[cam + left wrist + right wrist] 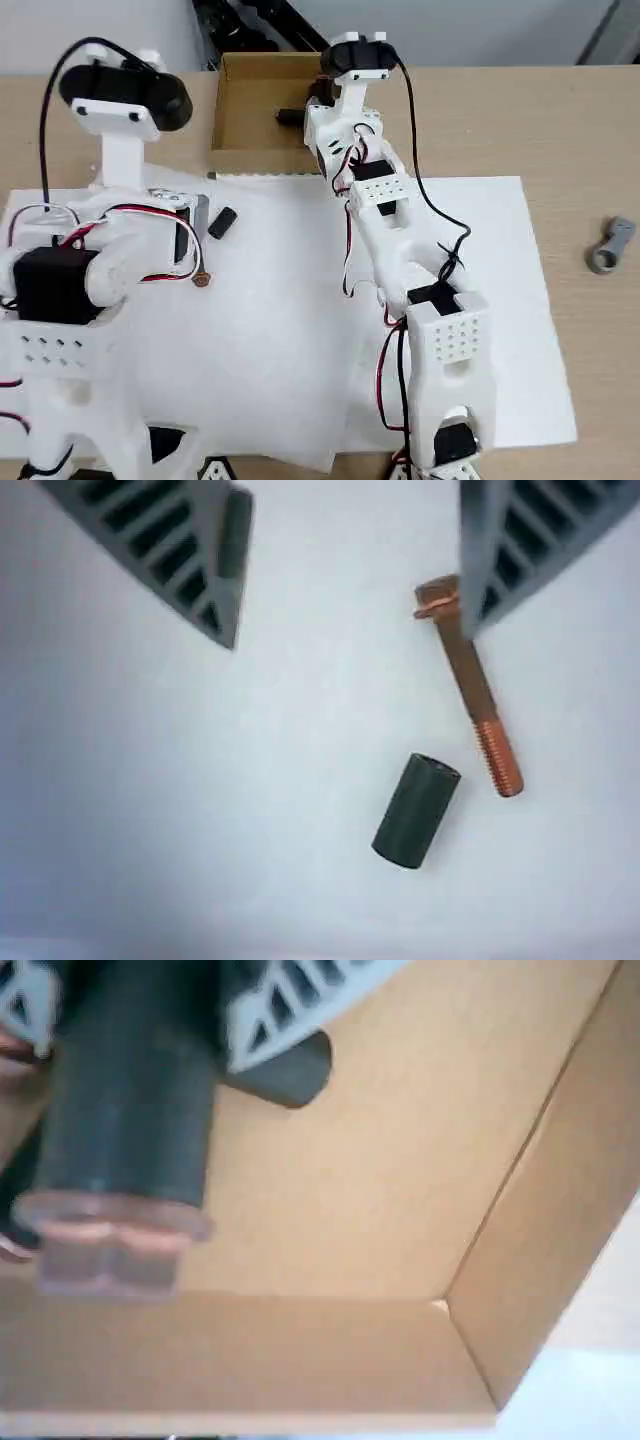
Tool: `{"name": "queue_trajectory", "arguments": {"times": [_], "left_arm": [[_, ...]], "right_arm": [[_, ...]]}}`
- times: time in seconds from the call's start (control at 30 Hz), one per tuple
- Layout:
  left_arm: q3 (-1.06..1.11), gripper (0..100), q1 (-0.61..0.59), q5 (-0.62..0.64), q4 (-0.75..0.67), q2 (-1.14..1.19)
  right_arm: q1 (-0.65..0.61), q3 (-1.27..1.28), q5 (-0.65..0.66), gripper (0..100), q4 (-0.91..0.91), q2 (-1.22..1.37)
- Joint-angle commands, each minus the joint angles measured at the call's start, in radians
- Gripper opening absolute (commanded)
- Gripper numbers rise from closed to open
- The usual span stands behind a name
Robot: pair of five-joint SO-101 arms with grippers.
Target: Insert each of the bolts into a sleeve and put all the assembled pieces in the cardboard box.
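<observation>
My left gripper (348, 625) hangs open above the white sheet; its grey fingers (200, 560) are spread wide. A copper bolt (468, 685) lies on the sheet with its head beneath one finger, and a loose black sleeve (415, 810) lies beside its threaded end. From above, the sleeve (222, 222) and bolt head (200, 280) lie just right of the left gripper (197, 240). My right gripper (140, 1020) is shut on an assembled piece (125, 1130), a black sleeve with a copper bolt head, inside the cardboard box (250, 100). Another dark sleeve (290, 1070) lies on the box floor behind it.
The box (520, 1260) stands at the table's far edge, its walls rising around my right gripper (312, 118). A grey metal part (610, 245) lies on the bare wood at far right. The white sheet (280, 340) covers the middle of the table.
</observation>
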Motion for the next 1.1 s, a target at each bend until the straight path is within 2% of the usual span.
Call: {"name": "queue_trajectory", "arguments": {"times": [0.0,0.13,0.2,0.57,0.8,1.07], "left_arm": [[-0.002,14,-0.006,-0.012,-0.002,0.003],[-0.005,14,-0.008,-0.014,0.017,0.074],[-0.005,14,-0.018,-0.014,0.031,0.14],[-0.005,14,-0.084,-0.005,0.046,0.47],[-0.002,14,-0.135,0.064,0.048,0.664],[-0.002,14,-0.144,0.066,-0.008,0.864]], "right_arm": [[0.012,-0.074,-0.009,3.2,0.01,-0.041],[0.005,-0.075,-0.014,14.3,0.145,-0.085],[0.007,-0.075,-0.014,16.1,0.196,-0.116],[0.018,-0.074,-0.011,16.2,0.455,-0.318],[0.018,-0.074,-0.008,16.2,0.633,-0.406],[0.018,-0.072,-0.014,16.2,0.694,-0.449]]}}
